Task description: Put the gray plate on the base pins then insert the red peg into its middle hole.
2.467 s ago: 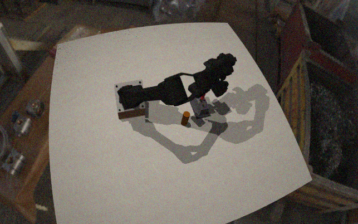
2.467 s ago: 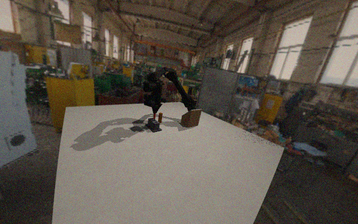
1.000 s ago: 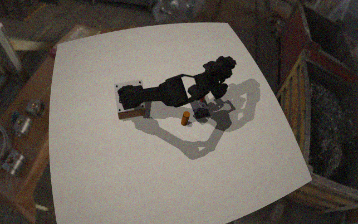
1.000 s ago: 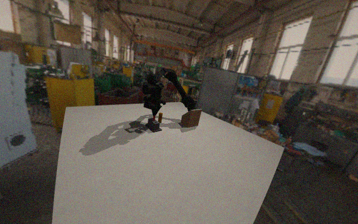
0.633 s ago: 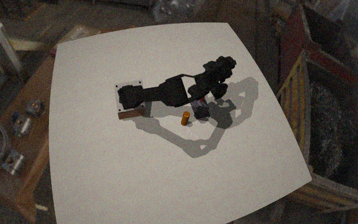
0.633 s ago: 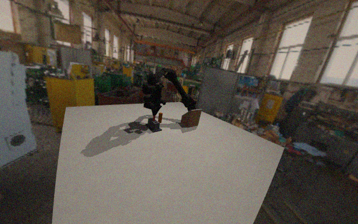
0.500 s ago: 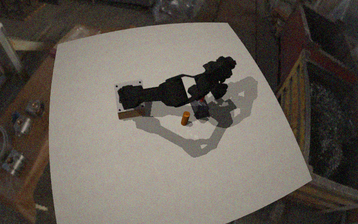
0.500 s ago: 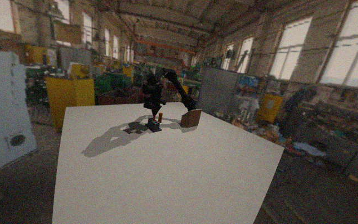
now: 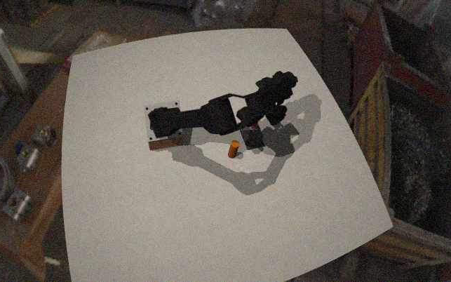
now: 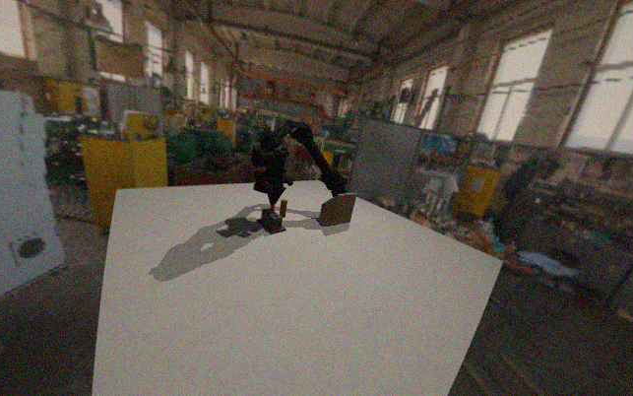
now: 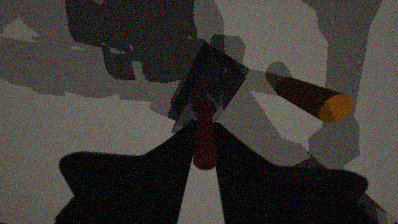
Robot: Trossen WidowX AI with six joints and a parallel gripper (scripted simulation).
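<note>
1. Standing upright, red peg (image 9: 254,125) (image 10: 273,208) (image 11: 205,142) is w/ its lower end at the dark base/plate stack (image 9: 252,137) (image 10: 273,223) (image 11: 212,75); how deep, cannot tell.
2. Gripper (image 10: 273,201) (image 11: 204,126) is nearly shut, its fingers pinching the peg.
3. Orange cylinder (image 9: 233,149) (image 10: 284,208) (image 11: 315,100) stands near the stack, apart from it, on white tabletop (image 9: 220,224) (image 10: 284,305).
4. Arm (image 9: 217,116) (image 10: 321,160) reaches over from its mount.
</note>
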